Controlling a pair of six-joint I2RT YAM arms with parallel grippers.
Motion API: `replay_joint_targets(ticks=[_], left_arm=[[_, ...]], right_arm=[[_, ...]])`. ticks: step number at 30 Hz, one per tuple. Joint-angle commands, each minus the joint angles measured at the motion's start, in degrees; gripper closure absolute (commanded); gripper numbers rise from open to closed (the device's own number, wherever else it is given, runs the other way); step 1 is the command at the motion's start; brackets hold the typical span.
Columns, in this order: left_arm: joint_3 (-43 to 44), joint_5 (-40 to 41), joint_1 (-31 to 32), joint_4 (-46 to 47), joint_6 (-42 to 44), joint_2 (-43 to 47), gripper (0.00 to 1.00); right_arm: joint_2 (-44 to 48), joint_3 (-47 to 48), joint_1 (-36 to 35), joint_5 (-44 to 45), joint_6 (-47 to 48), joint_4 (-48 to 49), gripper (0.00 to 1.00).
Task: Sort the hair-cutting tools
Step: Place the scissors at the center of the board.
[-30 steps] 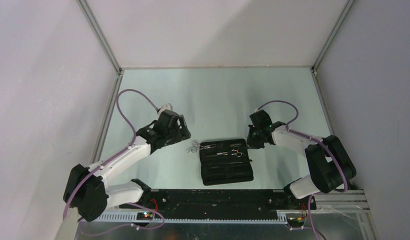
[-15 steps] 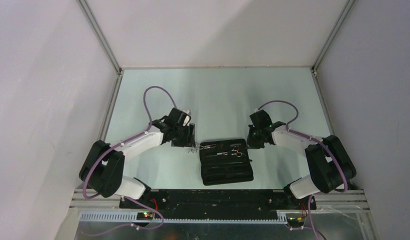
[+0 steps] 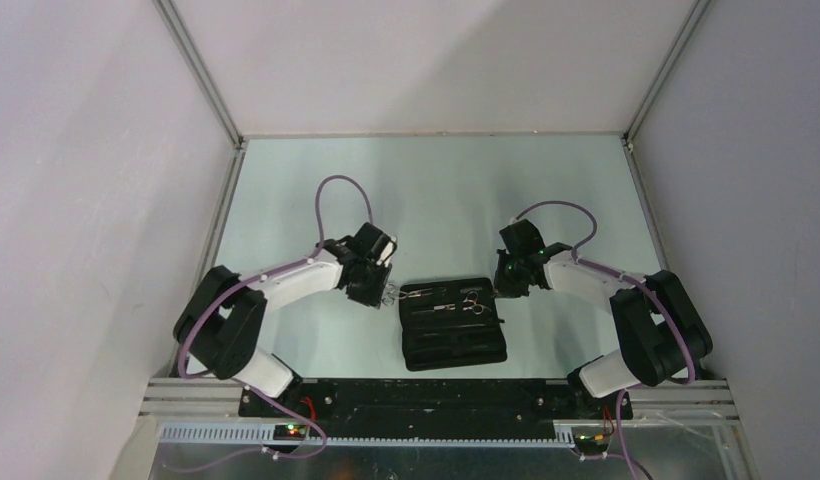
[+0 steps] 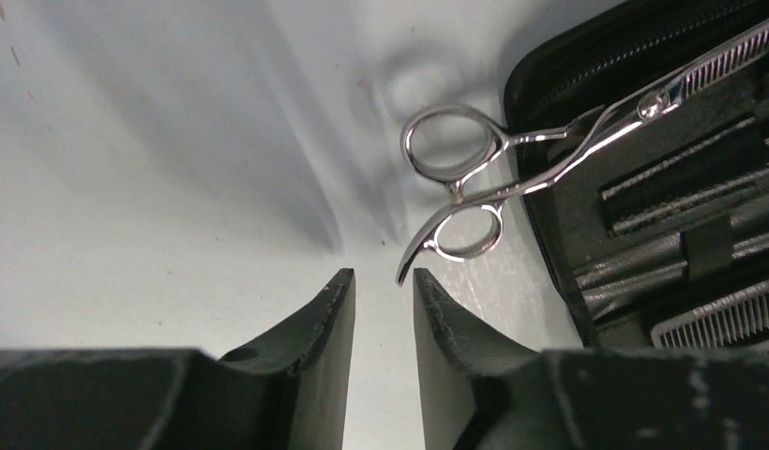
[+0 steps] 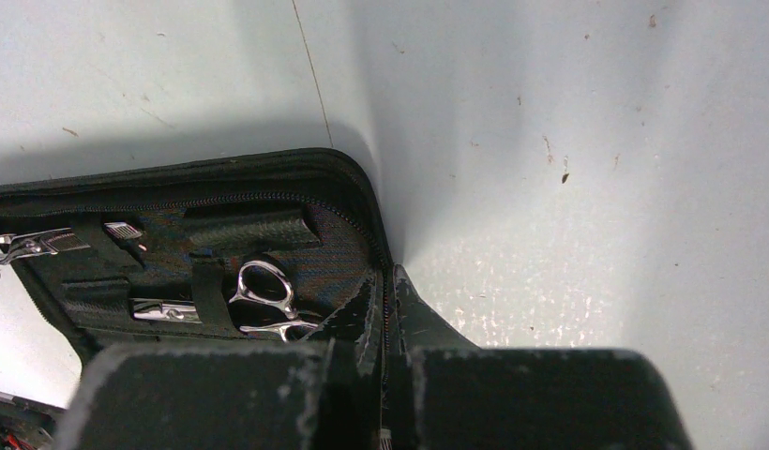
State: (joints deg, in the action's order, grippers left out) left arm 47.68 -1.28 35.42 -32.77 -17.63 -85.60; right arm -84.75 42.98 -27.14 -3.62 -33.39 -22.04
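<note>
Two slim silver metal scissors with looped finger rings. Of these, the first pair [image 4: 573, 152] lies half in, half out of the open black zip case [image 4: 634, 267]: blades over the lining, both rings out over the pale table [image 4: 156, 169] just beside the case's left edge. The second pair [image 5: 263, 298] sits inside the case, tucked under a black elastic strap [image 5: 204, 286]. A narrow toothed comb-like tool [image 4: 728, 319] is also in the case; its detail is hard to read.

Handling, judged: the first pair should be light and rigid, with polished steel that is likely slippery under the pads. Its rings stand clear of the table, so there is room to get under. Best hold is probably across the shanks just behind the rings, or through a ring rim. The blades may swing on the pivot if it is lifted by one ring only, and the tips could snag the lining.

The left gripper [image 4: 383, 279] has its jaws a narrow gap apart with nothing between them, low over the table just short of the curled finger rest. The right gripper [image 5: 388, 295] is fully closed and appears to pinch the case's right rim, likely steadying it.
</note>
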Motion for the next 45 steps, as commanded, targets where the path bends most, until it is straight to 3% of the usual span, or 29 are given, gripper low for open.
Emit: replay_joint_targets(ticks=[1, 5, 16, 25, 36, 45], left_arm=[[3.78, 3.56, 1.64, 0.54, 4.77, -2.62, 0.68], [4.39, 3.85, 3.59, 1.32, 6.53, -3.96, 0.72], [5.34, 4.98, 6.60, 1.23, 9.16, -5.68, 0.99], [8.02, 6.93, 10.56, 0.73, 12.87, -4.67, 1.00], [9.79, 5.96, 11.16, -0.81, 18.57, -5.05, 1.00], [12.74, 3.90, 12.47, -0.05, 17.98, -7.63, 1.00]], right_arm=[[-0.03, 0.96, -0.33, -2.80, 0.03, 1.91, 1.00], [-0.09, 0.89, -0.33, -2.76, -0.01, 1.90, 1.00], [-0.24, 0.96, -0.20, -3.04, 0.01, 2.05, 1.00], [-0.41, 0.96, -0.09, -3.32, 0.12, 2.24, 1.00], [-0.60, 0.96, -0.15, -3.74, 0.32, 2.51, 1.00], [-0.78, 0.96, -0.15, -4.16, 0.34, 2.85, 1.00]])
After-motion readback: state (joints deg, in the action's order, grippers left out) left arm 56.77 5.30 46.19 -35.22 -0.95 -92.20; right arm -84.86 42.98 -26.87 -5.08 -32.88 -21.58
